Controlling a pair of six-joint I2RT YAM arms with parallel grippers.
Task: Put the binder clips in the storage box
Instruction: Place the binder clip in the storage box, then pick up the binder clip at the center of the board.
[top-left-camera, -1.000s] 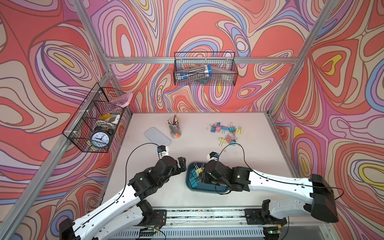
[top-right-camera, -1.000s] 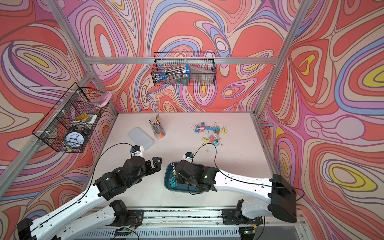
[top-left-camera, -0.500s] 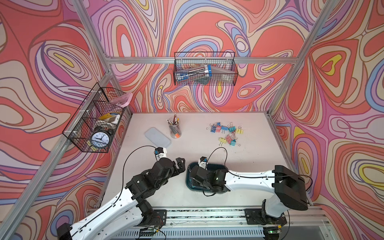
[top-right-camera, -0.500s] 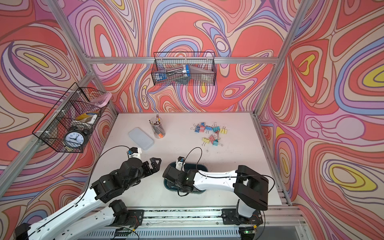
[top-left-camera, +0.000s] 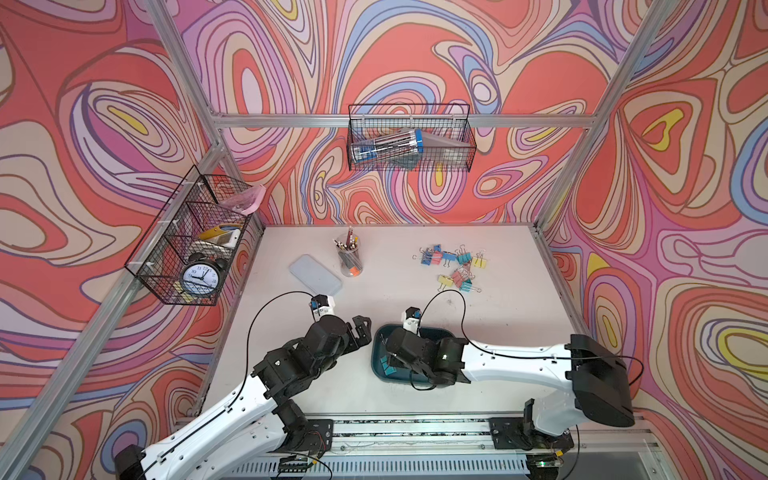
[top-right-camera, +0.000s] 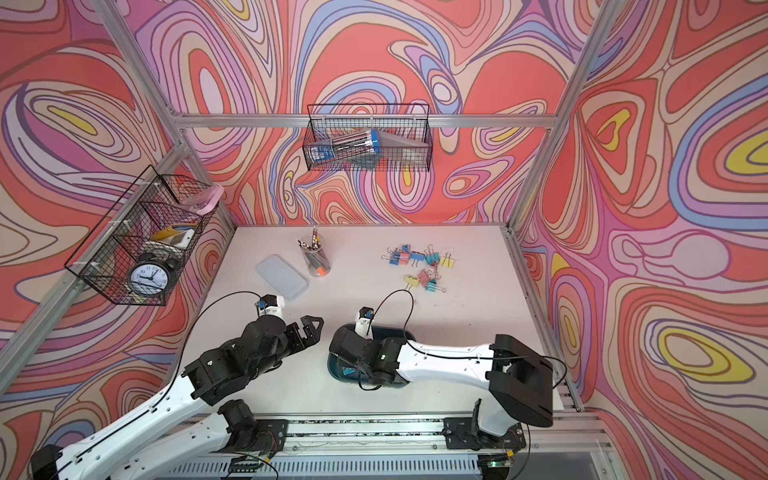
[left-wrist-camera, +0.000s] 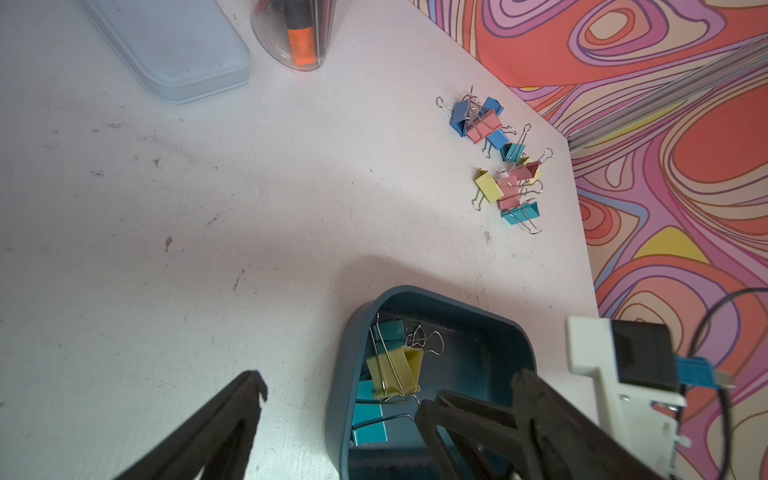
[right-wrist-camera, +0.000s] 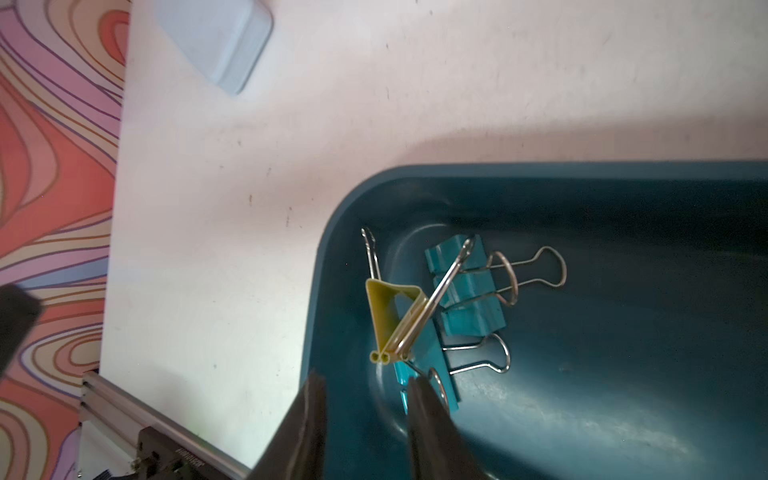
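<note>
Your right claw (right-wrist-camera: 365, 378) stands parted and empty, its tips just beside the yellow clip (right-wrist-camera: 386, 311). That clip leans on teal clips (right-wrist-camera: 465, 291) in a corner of the box (right-wrist-camera: 540, 183). Your left claw (top-left-camera: 362, 329) is spread wide beside the box.

Risk: withdrawing may snag a wire handle and drag the clip out.

Loose clips (top-left-camera: 451, 266) remain on the tabletop (top-left-camera: 374, 291).

One second ago, the right claw pinched the yellow clip.

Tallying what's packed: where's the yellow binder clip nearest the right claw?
Right wrist view: the yellow binder clip lies inside the storage box, atop teal clips at its end nearer the left arm, just beyond the right claw.
</note>
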